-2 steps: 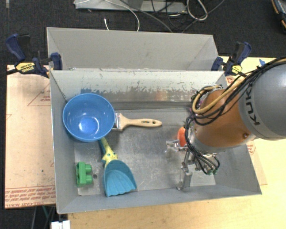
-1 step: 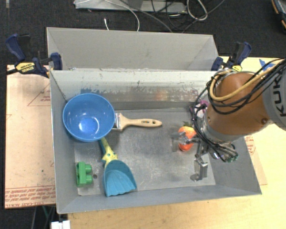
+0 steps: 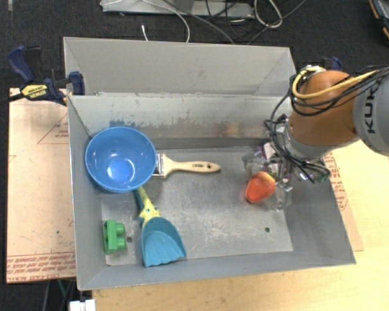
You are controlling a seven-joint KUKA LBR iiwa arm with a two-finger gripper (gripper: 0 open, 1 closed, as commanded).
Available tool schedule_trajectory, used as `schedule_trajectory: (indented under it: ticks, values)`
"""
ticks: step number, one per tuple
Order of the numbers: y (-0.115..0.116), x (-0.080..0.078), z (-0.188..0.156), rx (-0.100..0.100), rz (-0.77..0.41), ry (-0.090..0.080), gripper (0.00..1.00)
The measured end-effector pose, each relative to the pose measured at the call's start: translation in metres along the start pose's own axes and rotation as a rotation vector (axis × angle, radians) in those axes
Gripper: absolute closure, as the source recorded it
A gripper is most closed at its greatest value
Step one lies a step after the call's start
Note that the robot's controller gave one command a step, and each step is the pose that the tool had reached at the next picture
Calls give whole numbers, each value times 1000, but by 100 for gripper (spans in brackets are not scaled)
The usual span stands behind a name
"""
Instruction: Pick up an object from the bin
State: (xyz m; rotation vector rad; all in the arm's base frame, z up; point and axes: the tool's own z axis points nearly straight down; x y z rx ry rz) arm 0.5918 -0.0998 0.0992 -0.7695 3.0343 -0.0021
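The grey bin (image 3: 214,235) holds an orange-red lump (image 3: 259,188) at its right, just beside the gripper (image 3: 279,188). We cannot tell whether the gripper is apart or clamped. We judge the grasp is in hand; next, confirm the hold, then lift. A brush (image 3: 188,167) lies well left.

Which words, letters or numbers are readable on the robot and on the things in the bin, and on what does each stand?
"KU": on the grey arm link, turned sideways, at the picture's right edge.
Mark on the brush handle: small and dark, too small to read.
On the bowl, scoop, green block and orange thing: no text to be seen.
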Motion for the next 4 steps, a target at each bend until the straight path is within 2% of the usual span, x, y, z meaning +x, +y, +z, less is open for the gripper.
schedule_trajectory:
  ticks: [1, 2, 4]
  values:
    - [-33, 13, 30, 0, 153, -12, 0]
    - [-13, -6, 29, -1, -52, -7, 100]
    - [-12, -5, 18, -6, -51, -2, 100]
